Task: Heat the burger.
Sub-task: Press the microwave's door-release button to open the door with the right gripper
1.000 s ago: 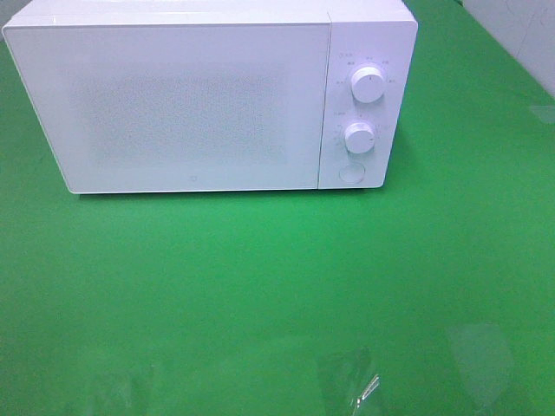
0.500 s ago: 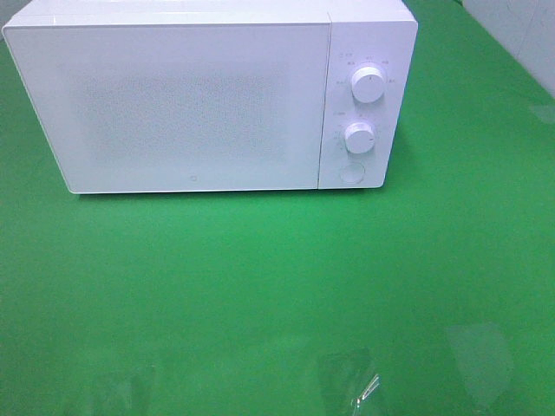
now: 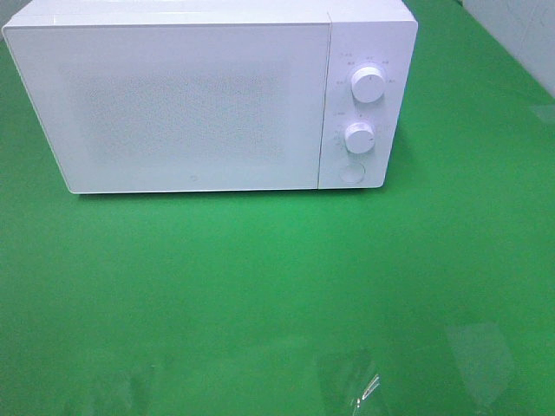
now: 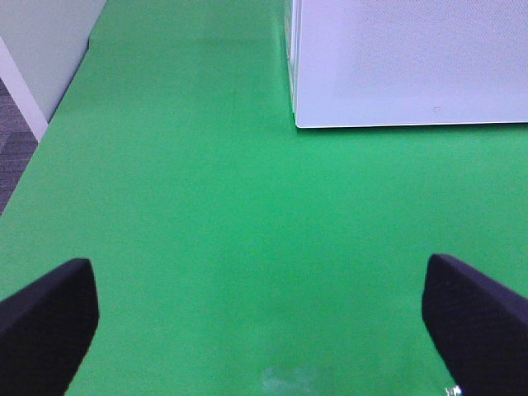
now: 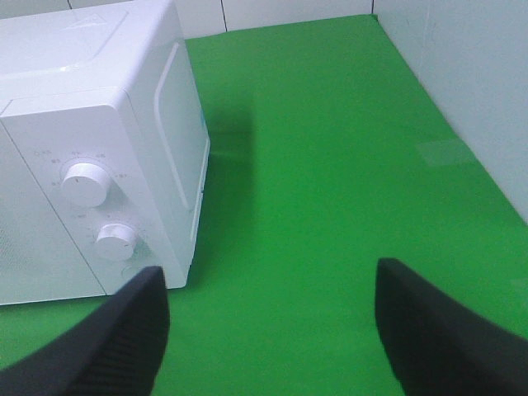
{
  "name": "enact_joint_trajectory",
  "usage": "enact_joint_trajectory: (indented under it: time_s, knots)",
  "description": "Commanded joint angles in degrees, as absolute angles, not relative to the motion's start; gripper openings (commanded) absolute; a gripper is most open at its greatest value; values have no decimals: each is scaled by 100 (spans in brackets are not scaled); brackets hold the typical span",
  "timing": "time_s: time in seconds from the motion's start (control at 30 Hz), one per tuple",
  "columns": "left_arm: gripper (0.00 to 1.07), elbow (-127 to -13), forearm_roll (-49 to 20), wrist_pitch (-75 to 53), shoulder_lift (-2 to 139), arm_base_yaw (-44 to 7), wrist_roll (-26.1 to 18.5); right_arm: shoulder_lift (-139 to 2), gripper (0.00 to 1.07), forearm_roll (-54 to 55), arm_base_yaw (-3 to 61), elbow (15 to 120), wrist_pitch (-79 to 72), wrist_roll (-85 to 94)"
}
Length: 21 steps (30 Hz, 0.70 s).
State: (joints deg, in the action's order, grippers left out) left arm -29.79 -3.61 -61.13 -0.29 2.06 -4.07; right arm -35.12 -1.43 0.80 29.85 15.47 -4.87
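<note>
Currently the left tool [image 4: 256, 272] and right tool [image 5: 271, 280] are standing apart, holding nothing. The burger is showing nowhere, perhaps hiding inside the shut microwave [image 3: 191, 104] at 11 o'clock on the tabletop [image 3: 260, 286]. Heating is probably pending, calling for turning the knobs [image 3: 368, 85] at the door's 3 o'clock.

The microwave [image 3: 191, 95] stood at the back of the table [image 3: 260, 286], left of the middle, its front facing forward. The door [image 3: 182, 108] took up the left part of that front, and the control panel [image 3: 375, 52] lay to its right. On the panel, 2 knobs sat 1 above the other, the upper knob [image 3: 368, 85] over the lower knob [image 3: 358, 136], with a button [image 3: 351, 172] below both. A wall [image 3: 520, 30] stood at the table's right rear, well apart from the microwave.
</note>
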Motion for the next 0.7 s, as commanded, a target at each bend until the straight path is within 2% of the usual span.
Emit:
enact_joint_trajectory:
  time_s: [0.03,0.27,0.37,0.7]
  knots:
    - [100,-2968,-350,-6125,-132,235,-367,-3822,69,-97,63,3014,1192,-504]
    - [100,-2968,-350,-6125,-132,235,-367,-4629,69,-183,63,2905,115,-481]
    - [100,-2968,-350,-6125,-132,235,-367,-4945,69,-252,63,2555,-854,-470]
    - [100,-2968,-350,-6125,-132,235,-367,-5793,66,46,80,1799,-2263,-510]
